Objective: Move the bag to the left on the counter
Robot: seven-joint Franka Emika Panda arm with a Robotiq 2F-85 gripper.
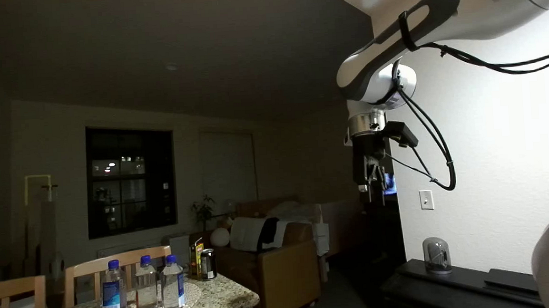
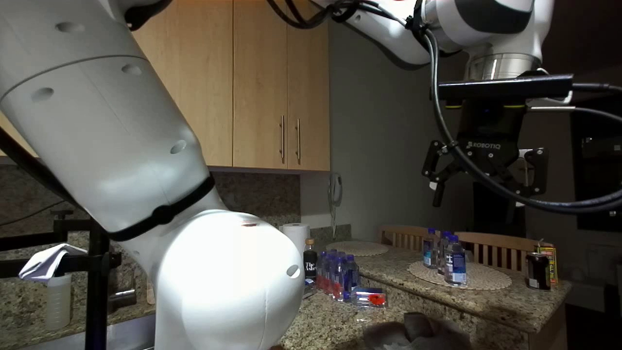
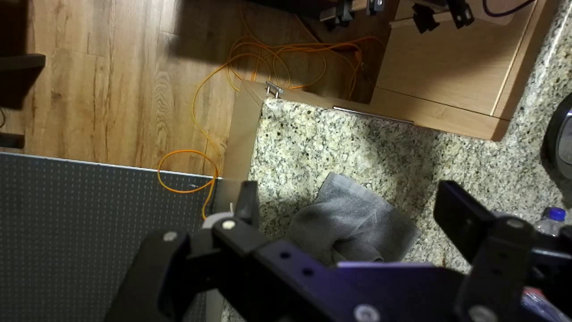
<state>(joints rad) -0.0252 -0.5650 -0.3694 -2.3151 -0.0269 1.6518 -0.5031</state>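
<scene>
The bag (image 3: 371, 223) looks like a crumpled grey cloth-like piece lying on the speckled counter (image 3: 308, 138). In an exterior view the bag (image 2: 413, 334) shows at the bottom edge, partly cut off. My gripper (image 3: 353, 209) is open and empty, with its fingers wide apart. In the wrist view the bag lies below and between the fingers, its lower part hidden by the gripper body. In both exterior views the gripper (image 2: 475, 200) hangs pointing down, well above the counter; it also shows here (image 1: 375, 190).
Several water bottles (image 2: 337, 274) stand on the counter past the bag, with one lying down (image 2: 369, 297). A raised ledge holds more bottles (image 2: 455, 262) and a dark can (image 2: 538, 271). A wooden cabinet (image 3: 447, 67) and dark round object (image 3: 564, 136) lie near the counter's edges.
</scene>
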